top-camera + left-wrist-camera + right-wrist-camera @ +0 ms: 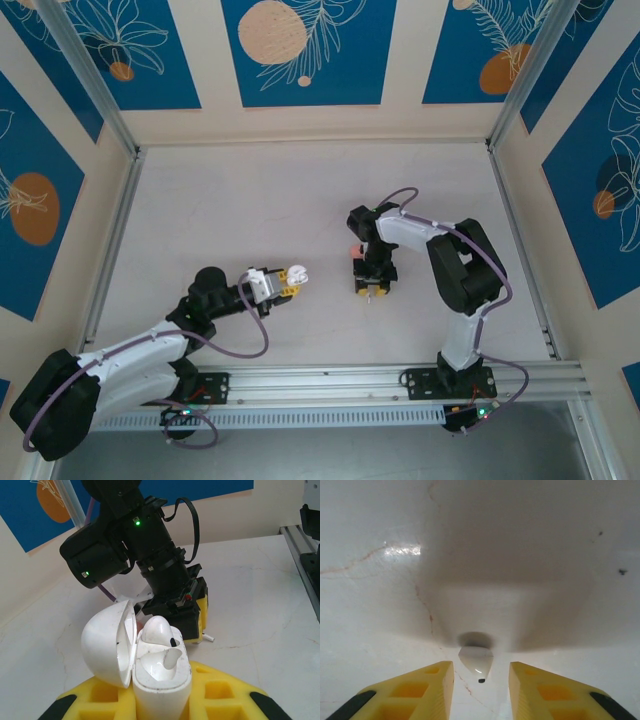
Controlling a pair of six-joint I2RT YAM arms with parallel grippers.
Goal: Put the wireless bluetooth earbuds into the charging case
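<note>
My left gripper (162, 697) is shut on a white charging case (160, 680), held upright with its lid (105, 645) swung open to the left. One white earbud (156, 629) sits in the far slot and the near slot (167, 662) is bare. The case (297, 272) shows at the left gripper (285, 282) tip in the top view. My right gripper (372, 290) points down at the table. Its yellow fingers (437, 680) stand apart on either side of a white earbud (476, 661) lying on the table, not touching it. That earbud's stem (210, 638) pokes out under the right gripper (192, 630).
A small salmon-pink thing (353, 250) lies on the table just behind the right wrist, partly hidden. The white table (250, 200) is walled on three sides, with a metal rail (400, 380) along the near edge. The two grippers are about a hand's width apart.
</note>
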